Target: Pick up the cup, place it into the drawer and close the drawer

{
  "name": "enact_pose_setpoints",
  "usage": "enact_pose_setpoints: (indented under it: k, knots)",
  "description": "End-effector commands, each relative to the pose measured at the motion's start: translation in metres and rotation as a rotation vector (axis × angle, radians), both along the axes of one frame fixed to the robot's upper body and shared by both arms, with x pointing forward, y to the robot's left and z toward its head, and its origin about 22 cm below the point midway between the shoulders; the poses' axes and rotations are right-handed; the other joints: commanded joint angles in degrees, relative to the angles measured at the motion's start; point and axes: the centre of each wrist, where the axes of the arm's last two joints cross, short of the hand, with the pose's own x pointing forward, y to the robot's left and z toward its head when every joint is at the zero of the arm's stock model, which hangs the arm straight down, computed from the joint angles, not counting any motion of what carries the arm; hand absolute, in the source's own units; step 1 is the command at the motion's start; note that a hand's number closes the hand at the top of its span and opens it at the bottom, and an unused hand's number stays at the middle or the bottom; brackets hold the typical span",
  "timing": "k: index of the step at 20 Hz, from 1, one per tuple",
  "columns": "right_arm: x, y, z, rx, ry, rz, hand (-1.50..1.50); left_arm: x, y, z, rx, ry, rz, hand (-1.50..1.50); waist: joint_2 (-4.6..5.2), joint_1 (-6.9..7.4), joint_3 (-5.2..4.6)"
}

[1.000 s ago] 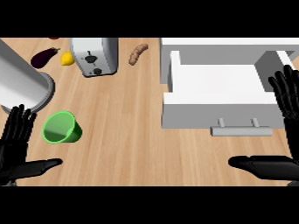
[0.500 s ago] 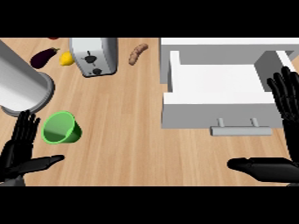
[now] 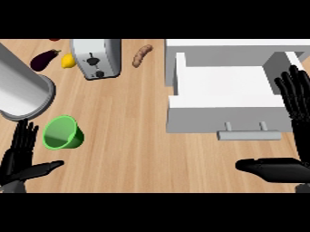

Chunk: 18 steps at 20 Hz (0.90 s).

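The small green plastic cup (image 3: 63, 133) sits on the wooden counter (image 3: 131, 136) just right of the open left hand (image 3: 22, 156), the white drawer (image 3: 225, 97) is open, right hand (image 3: 298, 136) spread, so all steps remain.

The large grey cylinder (image 3: 14, 90) runs out past the left edge, so its far end is unseen. A small dark red thing (image 3: 55, 40) at the top edge is cut off, too little of it showing to name. The white cabinet (image 3: 241, 46) behind the open drawer (image 3: 225, 97) is cut by the top edge. The right hand (image 3: 305, 131) hides the drawer's right wall, and both forearms are cut off at the lower edge below the hands.
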Motion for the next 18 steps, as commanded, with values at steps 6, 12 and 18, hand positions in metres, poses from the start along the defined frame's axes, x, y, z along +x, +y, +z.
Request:
enact_pose_setpoints:
  k: [6, 12, 18]
  knots:
    - [-0.014, 0.0, 0.006, 0.01, -0.008, 0.015, -1.5, -0.01, -0.004, -0.016, 0.02, -0.057, -0.03, -1.5, 0.17, -0.65, -0.11]
    - [0.01, 0.0, 0.003, 0.012, -0.003, 0.031, -1.5, 0.018, -0.024, -0.011, 0.002, -0.066, -0.03, -1.5, 0.34, -0.67, -0.14]
    - [-0.006, -0.004, 0.006, 0.001, -0.008, 0.024, -1.5, 0.006, -0.023, -0.018, -0.04, -0.065, -0.05, -1.5, 0.29, -0.87, -0.14]
